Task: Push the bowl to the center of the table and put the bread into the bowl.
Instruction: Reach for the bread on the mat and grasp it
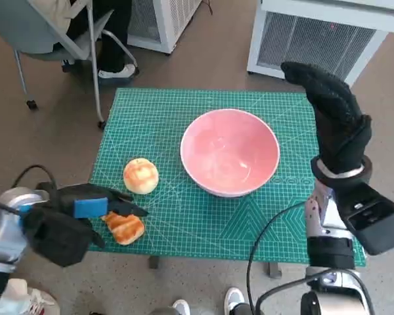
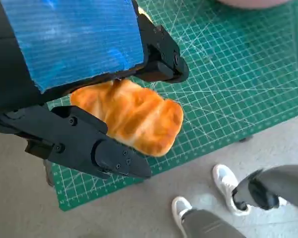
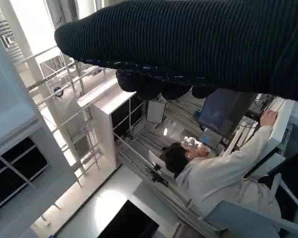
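The left hand (image 1: 85,213) has its fingers around the flat bread (image 1: 125,228) at the near left corner of the table (image 1: 184,105), but I cannot tell if it grips it. The pink bowl (image 1: 230,152) lies away to the right of this hand, about mid-table. The right hand (image 1: 335,118) is raised beside the bowl, open and empty.

Bright, even light; blown-out windows.

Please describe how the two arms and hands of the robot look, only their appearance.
The left hand is black with blue tape on its back, on a pale forearm. The right hand wears a black knitted glove; below it are a pale cuff, black blocks and a black cable.
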`<control>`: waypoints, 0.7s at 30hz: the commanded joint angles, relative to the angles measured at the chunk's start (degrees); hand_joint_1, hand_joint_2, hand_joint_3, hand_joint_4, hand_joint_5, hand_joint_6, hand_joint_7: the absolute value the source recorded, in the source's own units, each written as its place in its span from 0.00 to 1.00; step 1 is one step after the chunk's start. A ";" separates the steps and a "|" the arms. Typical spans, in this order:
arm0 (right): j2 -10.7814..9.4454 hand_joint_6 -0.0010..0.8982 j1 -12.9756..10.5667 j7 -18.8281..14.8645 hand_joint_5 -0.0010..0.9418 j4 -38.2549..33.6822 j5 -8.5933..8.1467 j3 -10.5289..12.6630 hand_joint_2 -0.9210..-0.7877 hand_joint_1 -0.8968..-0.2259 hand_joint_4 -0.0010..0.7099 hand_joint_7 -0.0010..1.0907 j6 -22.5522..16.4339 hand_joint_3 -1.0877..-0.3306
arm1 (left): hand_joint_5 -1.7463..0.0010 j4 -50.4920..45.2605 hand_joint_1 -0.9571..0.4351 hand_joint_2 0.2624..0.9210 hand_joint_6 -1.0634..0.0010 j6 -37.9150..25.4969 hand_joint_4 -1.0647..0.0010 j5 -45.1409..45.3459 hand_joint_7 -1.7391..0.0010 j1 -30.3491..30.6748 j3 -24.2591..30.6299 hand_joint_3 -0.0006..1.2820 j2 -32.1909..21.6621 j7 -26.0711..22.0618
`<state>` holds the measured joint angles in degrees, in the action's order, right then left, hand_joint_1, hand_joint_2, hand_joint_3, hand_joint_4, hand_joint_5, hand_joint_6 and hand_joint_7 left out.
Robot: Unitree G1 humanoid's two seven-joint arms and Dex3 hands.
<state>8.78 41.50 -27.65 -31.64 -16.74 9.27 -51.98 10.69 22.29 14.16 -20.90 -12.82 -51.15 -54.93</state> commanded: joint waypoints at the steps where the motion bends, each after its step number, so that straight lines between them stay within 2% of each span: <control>1: -0.04 0.19 -1.89 -0.33 0.00 -0.02 -0.58 -0.22 0.00 0.41 0.42 0.31 0.35 0.45 | 0.98 1.97 0.63 0.94 0.43 2.98 0.45 5.51 0.98 0.96 -1.94 0.02 0.90 4.68; 6: 0.05 0.18 -2.10 -0.48 0.00 0.11 -0.83 -0.37 0.00 0.40 0.42 0.32 0.16 0.45 | 0.97 2.97 0.64 0.99 0.31 6.61 0.32 10.16 0.96 1.33 -2.66 0.03 0.92 10.61; 7: 0.09 0.18 -2.12 -0.51 0.00 0.12 -0.90 -0.40 0.00 0.40 0.42 0.32 0.13 0.45 | 0.97 3.15 0.60 0.99 0.34 7.41 0.29 10.79 0.81 1.33 -2.66 0.05 0.83 11.69; 8: 0.14 0.18 -2.12 -0.56 0.00 0.10 -0.98 -0.45 0.00 0.41 0.42 0.32 0.11 0.45 | 0.96 3.44 0.54 0.99 0.40 8.61 0.25 11.25 0.59 1.25 -2.53 0.09 0.67 12.91; 9: 0.18 0.17 -2.13 -0.61 0.00 0.11 -1.06 -0.48 0.00 0.41 0.41 0.32 0.10 0.45 | 0.72 3.67 0.59 1.00 0.43 9.47 0.34 11.57 0.46 1.19 -2.45 0.11 0.56 13.79; 12: 0.23 0.17 -2.19 -0.62 0.00 0.11 -1.03 -0.56 0.00 0.41 0.41 0.33 -0.10 0.45 | 0.45 4.58 0.66 1.00 0.47 11.99 0.42 12.14 0.30 0.68 -2.04 0.12 0.21 16.15; 13: 0.23 0.16 -2.24 -0.62 0.00 0.14 -1.02 -0.59 0.00 0.41 0.41 0.33 -0.16 0.45 | 0.41 4.90 0.67 1.00 0.48 12.72 0.42 12.26 0.28 0.49 -1.94 0.11 0.12 16.79; 16: 0.27 0.16 -2.33 -0.70 0.00 0.10 -1.03 -0.66 0.00 0.41 0.41 0.33 -0.38 0.45 | 0.36 6.00 0.68 1.00 0.48 14.96 0.40 11.60 0.27 -0.19 -1.40 0.10 -0.11 18.19; 21: 0.40 0.15 -2.50 -0.83 0.00 0.25 -1.16 -0.67 0.00 0.41 0.41 0.34 -0.48 0.45 | 0.34 7.07 0.69 1.00 0.46 17.42 0.39 9.34 0.28 -1.36 -0.29 0.09 -0.15 18.92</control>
<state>8.81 40.41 -27.88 -31.43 -17.83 8.75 -52.45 17.15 38.15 24.74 -21.05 -14.35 -50.26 -36.68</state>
